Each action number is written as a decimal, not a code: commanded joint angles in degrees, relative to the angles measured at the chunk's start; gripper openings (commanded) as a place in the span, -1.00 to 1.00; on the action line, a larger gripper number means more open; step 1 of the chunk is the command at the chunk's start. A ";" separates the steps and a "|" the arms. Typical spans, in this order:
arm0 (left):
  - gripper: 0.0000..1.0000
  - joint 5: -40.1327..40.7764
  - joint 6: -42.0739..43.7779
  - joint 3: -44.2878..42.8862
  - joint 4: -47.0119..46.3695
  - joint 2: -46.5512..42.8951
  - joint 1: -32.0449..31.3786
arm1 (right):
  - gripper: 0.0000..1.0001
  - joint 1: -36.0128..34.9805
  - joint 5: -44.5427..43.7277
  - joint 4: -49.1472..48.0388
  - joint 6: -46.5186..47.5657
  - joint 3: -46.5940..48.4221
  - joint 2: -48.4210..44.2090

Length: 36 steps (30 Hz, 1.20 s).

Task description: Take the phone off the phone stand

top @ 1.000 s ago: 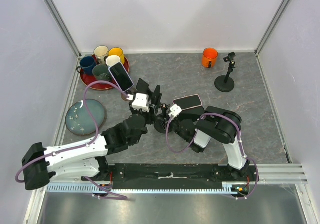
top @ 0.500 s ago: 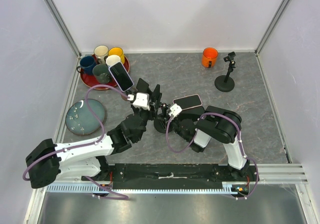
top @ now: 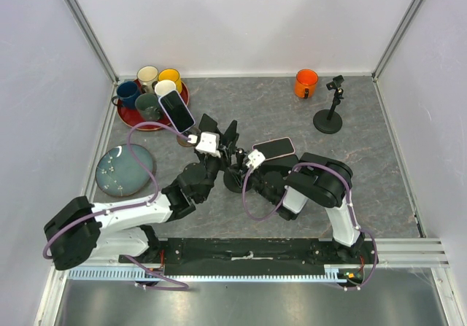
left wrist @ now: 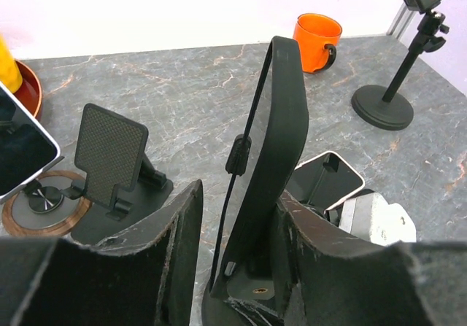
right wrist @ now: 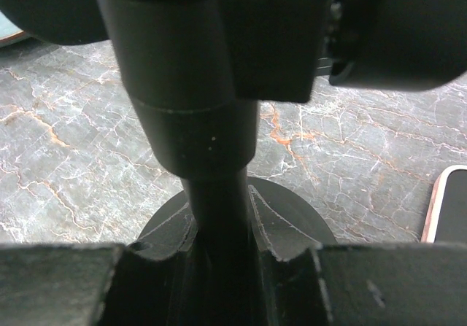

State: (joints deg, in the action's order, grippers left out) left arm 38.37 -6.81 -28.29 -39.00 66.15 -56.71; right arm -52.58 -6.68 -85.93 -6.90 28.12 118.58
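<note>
A black phone stand has a round base (right wrist: pixel 292 209) and a thick post (right wrist: pixel 193 122). My right gripper (right wrist: pixel 219 227) is shut on that post low down; it also shows in the top view (top: pixel 238 167). A black slab (left wrist: pixel 281 122) stands edge-on at the stand's top. My left gripper (left wrist: pixel 241 195) straddles it with the jaws open: the right finger touches it and the left finger stands apart. It also shows in the top view (top: pixel 225 149). A light-edged phone (top: pixel 273 147) lies flat just behind, also in the left wrist view (left wrist: pixel 325 180).
A second phone (top: pixel 177 111) leans on a stand with a round wooden base (left wrist: pixel 44 206). A small black mesh stand (left wrist: pixel 109 151) sits beside it. Mugs on a red tray (top: pixel 146 124), a blue plate (top: pixel 124 169), an orange mug (top: pixel 306 83) and a small tripod (top: pixel 328 118) are around.
My left gripper has edged forward and to the right, closer around the black slab. The right arm and the flat phone have not moved.
</note>
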 commanded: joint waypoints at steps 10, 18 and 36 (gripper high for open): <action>-0.96 -7.41 6.72 -1.32 5.90 -4.70 4.57 | -1.00 1.60 9.63 -8.82 -2.60 -0.88 3.85; -0.96 -15.95 10.67 -10.99 29.59 -11.66 10.04 | -1.00 4.85 15.90 -7.50 -4.09 0.01 4.81; -0.96 -25.62 3.82 -13.63 40.41 -19.21 20.50 | -1.00 7.75 13.44 -6.79 -8.57 -0.78 5.25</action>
State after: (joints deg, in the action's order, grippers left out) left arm 9.23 -5.67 -37.17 -1.26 52.29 -39.09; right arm -49.45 13.78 -85.49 -8.03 31.29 120.11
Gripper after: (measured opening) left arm 0.154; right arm 0.291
